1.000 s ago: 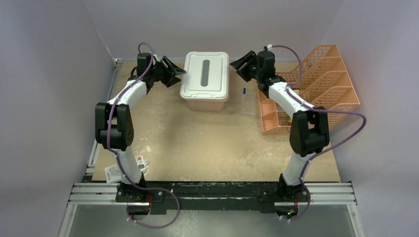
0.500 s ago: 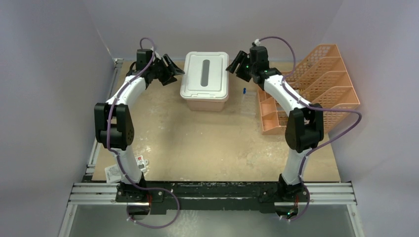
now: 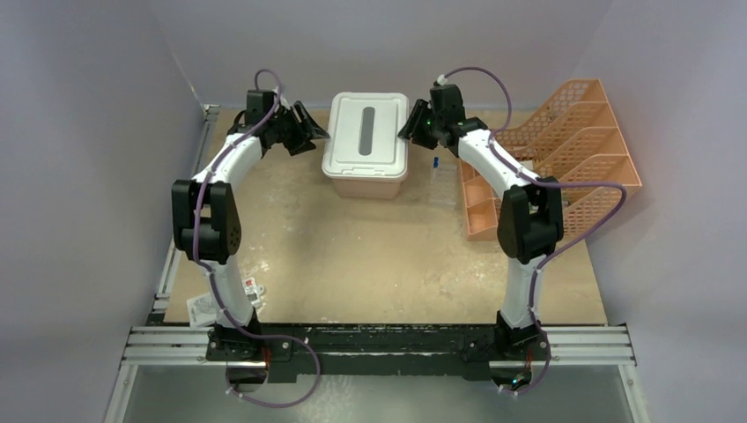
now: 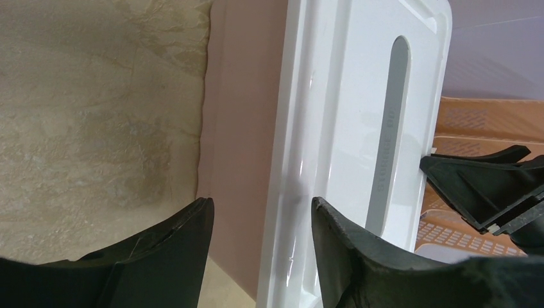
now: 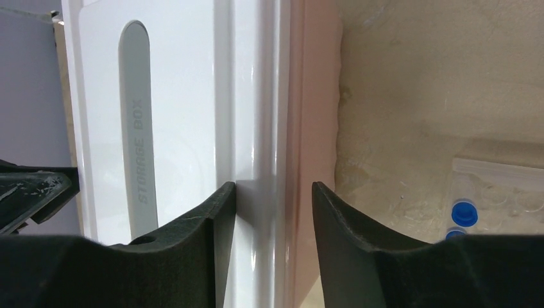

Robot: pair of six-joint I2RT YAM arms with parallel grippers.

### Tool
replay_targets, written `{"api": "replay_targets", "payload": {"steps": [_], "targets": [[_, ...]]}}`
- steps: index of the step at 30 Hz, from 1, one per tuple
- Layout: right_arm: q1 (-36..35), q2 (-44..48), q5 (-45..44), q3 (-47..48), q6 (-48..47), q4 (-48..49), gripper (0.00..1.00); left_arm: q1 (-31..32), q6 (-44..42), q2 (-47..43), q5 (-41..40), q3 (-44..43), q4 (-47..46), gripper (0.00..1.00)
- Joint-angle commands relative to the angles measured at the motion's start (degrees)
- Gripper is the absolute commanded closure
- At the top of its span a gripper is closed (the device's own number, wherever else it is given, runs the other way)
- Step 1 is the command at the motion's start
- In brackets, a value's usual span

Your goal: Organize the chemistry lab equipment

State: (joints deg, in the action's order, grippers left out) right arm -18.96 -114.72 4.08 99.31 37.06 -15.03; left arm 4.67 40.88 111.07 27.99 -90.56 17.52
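Both arms reach to the far end of the beige wooden table (image 3: 352, 256), 1 on each long side of the pink plastic tub (image 3: 363, 187) with its flat white lid (image 3: 388, 132). The left gripper (image 4: 262, 205) has its 2 black fingers spread apart with the lid's left rim between them, not pinching it. The right gripper (image 5: 273, 187) stands the same way over the right rim — parted, nothing held. The equipment lies loose: a clear plastic bag of blue-capped pieces (image 5: 478, 205) sits on the table just beside the tub's right wall, between it and the orange mesh racks (image 3: 573, 141), and small white packets (image 3: 251, 289) lie well apart near the left arm's base. I'd guess the bag is light, limp and slick, its contents possibly fragile — best pinched gently at a bare corner of film. The packets look flat and featherweight, so an edge grip seems the only purchase. The lid looks stiff and smooth; holding both rims at once should lift it evenly.
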Motion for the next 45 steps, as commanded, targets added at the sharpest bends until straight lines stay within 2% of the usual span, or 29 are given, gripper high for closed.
{"api": "replay_targets", "payload": {"steps": [1, 5, 13, 18, 27, 34, 40, 43, 45], "targets": [[0.1, 2.32, -3.9, -0.92, -0.59, -2.67, 0.54, 0.59, -0.45, -0.13, 2.18, -1.64, -2.14, 0.44], [0.11, 3.67, -5.34, -3.18, 1.24, -1.8, 0.58, 0.87, -0.48, 0.16, 2.42, -1.53, -2.3, 0.42], [0.13, 2.58, -4.16, -3.49, 2.17, -2.52, 0.6, 1.46, -0.83, 0.88, 1.67, -1.33, -1.58, 0.41], [0.14, 0.63, 0.28, -2.77, 2.42, -4.05, 0.64, 2.1, -2.19, 1.72, -1.29, -2.05, 1.62, 0.41], [0.15, -4.61, 4.18, 0.55, 1.42, -6.06, 0.75, 2.28, -3.5, 4.73, -12.09, -4.73, 12.36, 0.54], [-0.03, -6.66, 1.91, 0.72, -0.04, -2.89, 0.83, 2.28, -1.81, 6.44, -14.97, -7.54, 14.71, 0.55], [-0.47, -5.71, -0.81, 2.53, -1.6, -1.28, 0.81, 2.28, -3.43, 5.39, -15.92, -10.49, 15.29, 0.54], [-0.46, -3.28, -1.47, 4.33, -2.68, -2.88, 0.75, 2.28, -4.95, 3.08, -16.81, -12.01, 15.19, 0.5], [-0.47, -0.76, -0.24, 5.25, -4.65, -3.87, 0.67, 2.28, -6.02, 1.16, -17.44, -12.93, 14.97, 0.44]]}}
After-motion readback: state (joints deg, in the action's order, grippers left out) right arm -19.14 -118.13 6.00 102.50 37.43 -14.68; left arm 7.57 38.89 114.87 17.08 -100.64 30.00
